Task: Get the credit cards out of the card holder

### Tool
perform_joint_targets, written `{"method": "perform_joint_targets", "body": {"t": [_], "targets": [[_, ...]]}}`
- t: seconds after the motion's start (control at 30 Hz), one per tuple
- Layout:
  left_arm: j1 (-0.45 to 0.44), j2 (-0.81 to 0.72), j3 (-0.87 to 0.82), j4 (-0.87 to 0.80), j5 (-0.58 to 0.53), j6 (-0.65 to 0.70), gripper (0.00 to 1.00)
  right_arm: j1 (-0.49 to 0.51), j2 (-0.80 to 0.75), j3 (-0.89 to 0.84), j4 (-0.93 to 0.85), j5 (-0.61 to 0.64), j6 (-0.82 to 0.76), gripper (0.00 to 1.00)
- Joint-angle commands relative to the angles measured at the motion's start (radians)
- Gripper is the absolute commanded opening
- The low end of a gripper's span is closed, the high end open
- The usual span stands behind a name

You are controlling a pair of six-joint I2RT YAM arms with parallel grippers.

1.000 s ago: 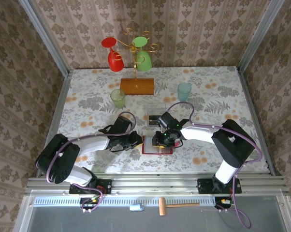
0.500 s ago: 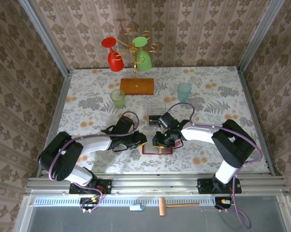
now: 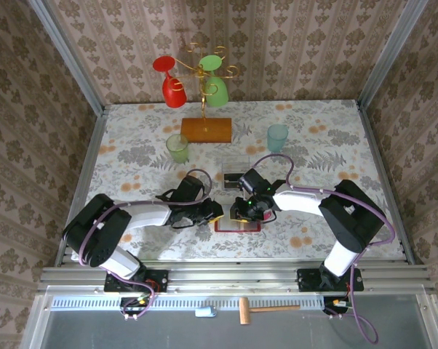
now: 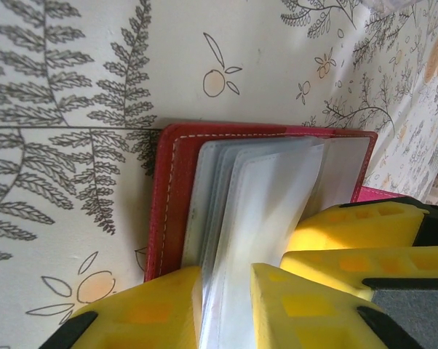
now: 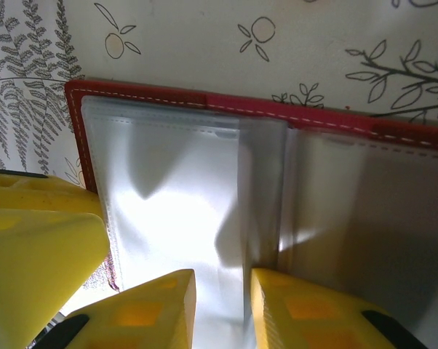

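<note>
The patterned surface (image 3: 132,156) carries the open red card holder (image 3: 238,228), which lies flat between the two arms with its clear sleeves (image 4: 266,193) fanned. The left jaws straddle the sleeve stack at the holder's outer edge, narrowly parted, and whether they are gripping cannot be told. The right jaws stand parted over the clear sleeves beside the holder's fold. Good practice is for one pair to pin the holder while the other isolates a single sleeve, because whether credit cards sit inside cannot be told.

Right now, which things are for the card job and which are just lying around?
For the job: card holder, left gripper, right gripper.

Just lying about: green cup, blue cup, clear box, glass stand, wooden hammer.
</note>
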Motion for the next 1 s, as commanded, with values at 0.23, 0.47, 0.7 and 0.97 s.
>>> {"method": "perform_joint_targets", "body": {"t": [0.23, 0.47, 0.7, 0.97], "targets": [[-0.011, -0.073, 0.047, -0.112, -0.008, 0.026, 0.26, -0.005, -0.012, -0.013, -0.03, 0.013, -0.009, 0.27], [-0.023, -0.05, 0.05, -0.107, 0.008, 0.018, 0.26, -0.005, -0.008, -0.008, -0.031, 0.013, -0.009, 0.27], [-0.03, -0.015, 0.058, -0.107, 0.016, 0.017, 0.26, -0.005, -0.009, -0.007, -0.036, 0.013, -0.011, 0.27], [-0.031, -0.001, 0.057, -0.1, 0.018, 0.014, 0.26, -0.007, -0.009, -0.008, -0.035, 0.012, -0.01, 0.27]]}}
